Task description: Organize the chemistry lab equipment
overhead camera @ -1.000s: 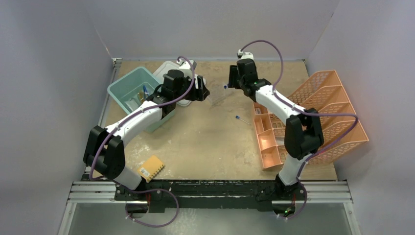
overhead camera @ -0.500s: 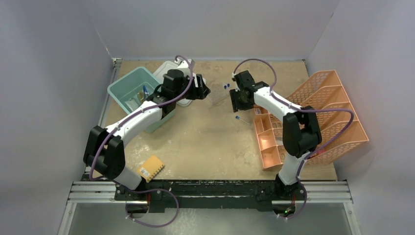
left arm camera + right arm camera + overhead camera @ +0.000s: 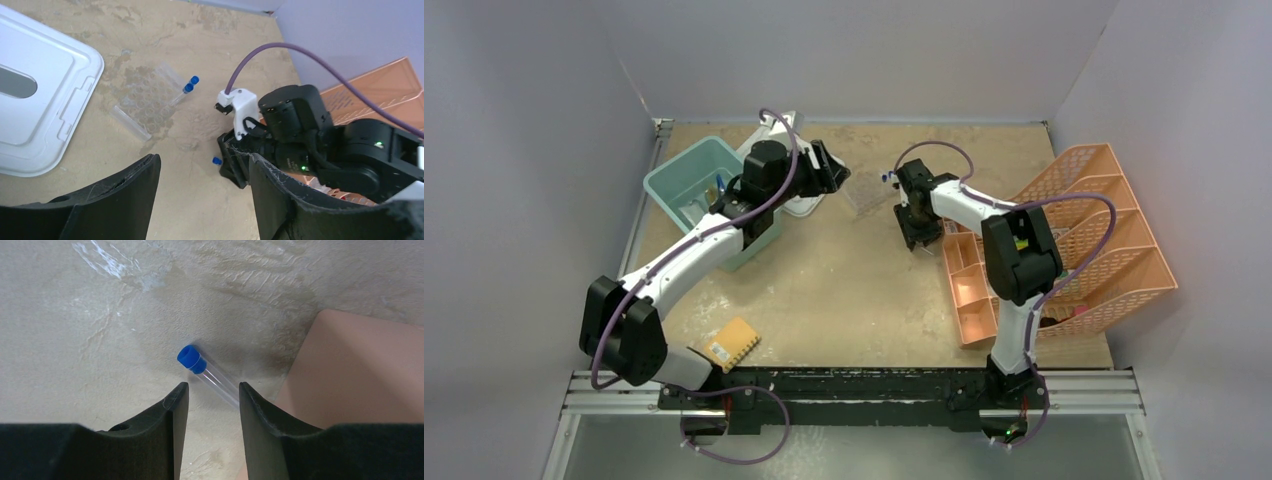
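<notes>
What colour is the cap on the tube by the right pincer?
Blue; the cap shows best in the right wrist view.

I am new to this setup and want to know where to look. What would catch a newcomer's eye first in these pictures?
Most striking is the right gripper, low over the table, its open jaws on either side of a blue-capped test tube lying beside the peach organiser. Further back, a clear tube rack sits near a white lid, with two more capped tubes at its edge.
</notes>
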